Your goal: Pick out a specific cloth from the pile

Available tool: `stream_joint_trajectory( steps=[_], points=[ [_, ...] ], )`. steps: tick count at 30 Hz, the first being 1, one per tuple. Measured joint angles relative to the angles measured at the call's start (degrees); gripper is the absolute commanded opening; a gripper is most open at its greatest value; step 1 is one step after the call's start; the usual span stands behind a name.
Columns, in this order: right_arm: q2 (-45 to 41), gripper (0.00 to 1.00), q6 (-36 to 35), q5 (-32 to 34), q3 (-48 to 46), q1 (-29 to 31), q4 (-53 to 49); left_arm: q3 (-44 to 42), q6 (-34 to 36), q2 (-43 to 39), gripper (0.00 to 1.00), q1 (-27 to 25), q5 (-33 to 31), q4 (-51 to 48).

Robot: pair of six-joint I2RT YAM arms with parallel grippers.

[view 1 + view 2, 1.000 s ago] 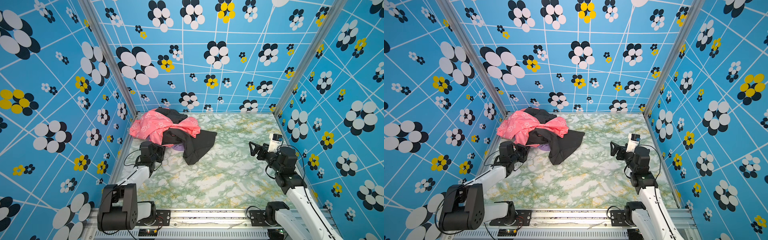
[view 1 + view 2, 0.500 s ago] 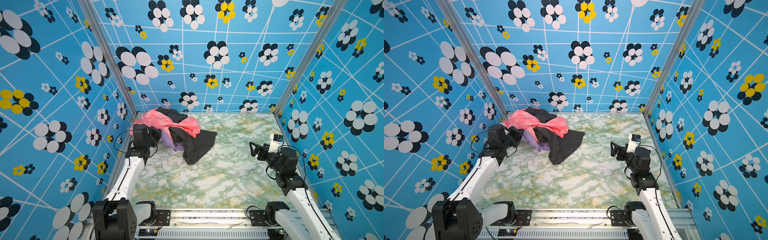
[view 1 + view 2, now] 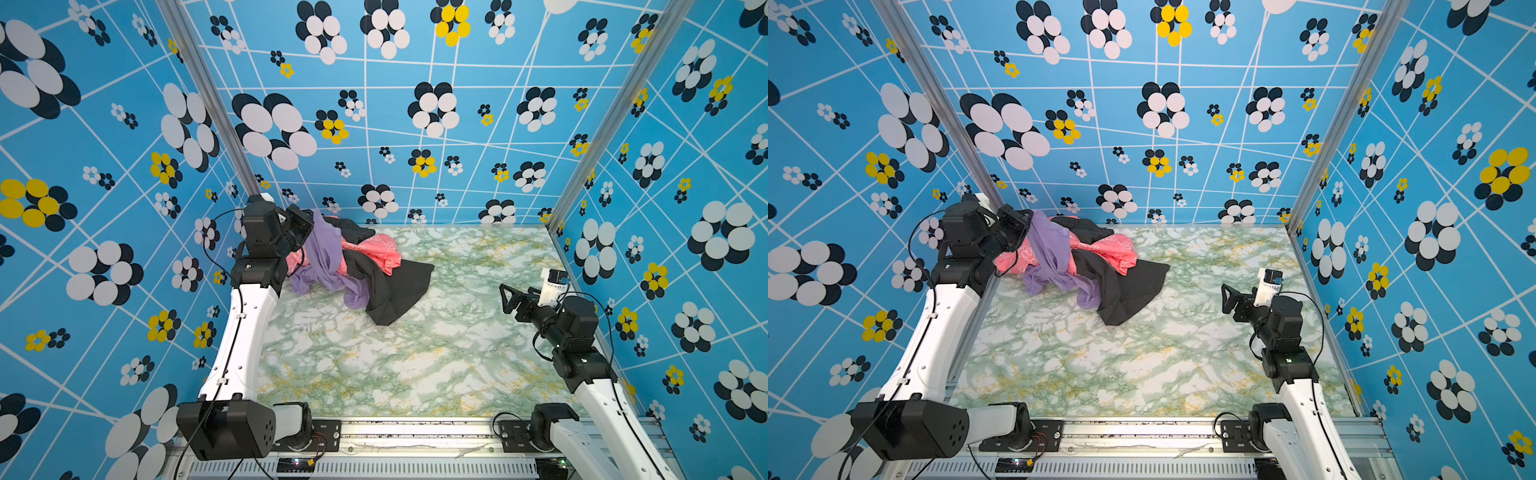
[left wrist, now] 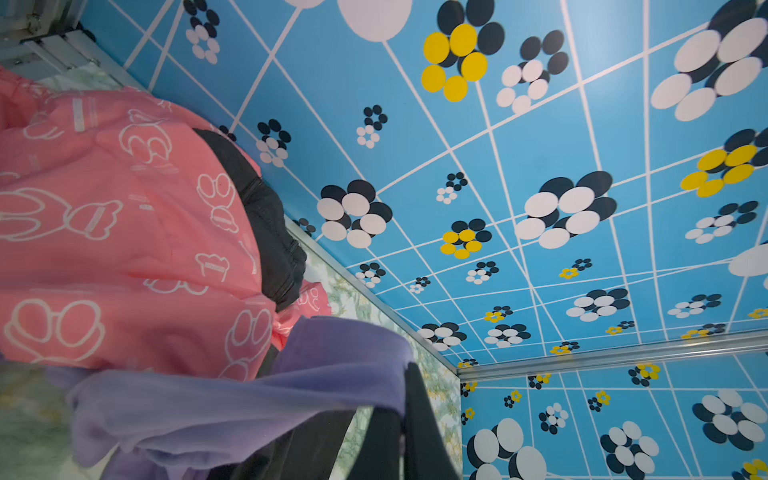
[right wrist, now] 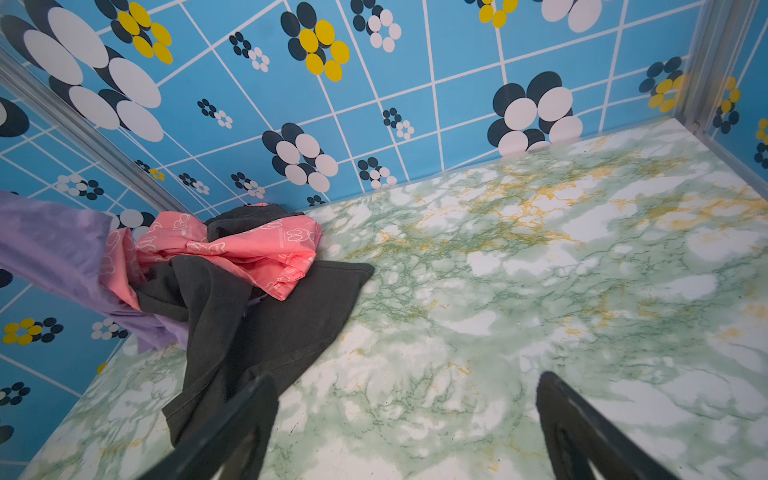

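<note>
The left arm reaches high at the far left, its claw pinching the cloth above the pile. The right arm bends low, its claw spread over the table.

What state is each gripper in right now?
Left gripper: shut on the lavender cloth.
Right gripper: open, holding nothing.
</note>
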Motion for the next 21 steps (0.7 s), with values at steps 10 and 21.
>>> stream_joint_trajectory(
  steps=[10, 21],
  points=[
    [0.0, 0.99, 0.0, 0.0, 0.3, 0.0, -1.2, 20.1, 4.2, 3.8, 0.0, -2.4, 1.7, -2.6],
    [0.3, 0.99, 0.0, 0.0, 0.3, 0.0, -1.2, 2.1, 17.1, 2.7, 0.15, -25.7, 1.1, -6.6]
  ],
)
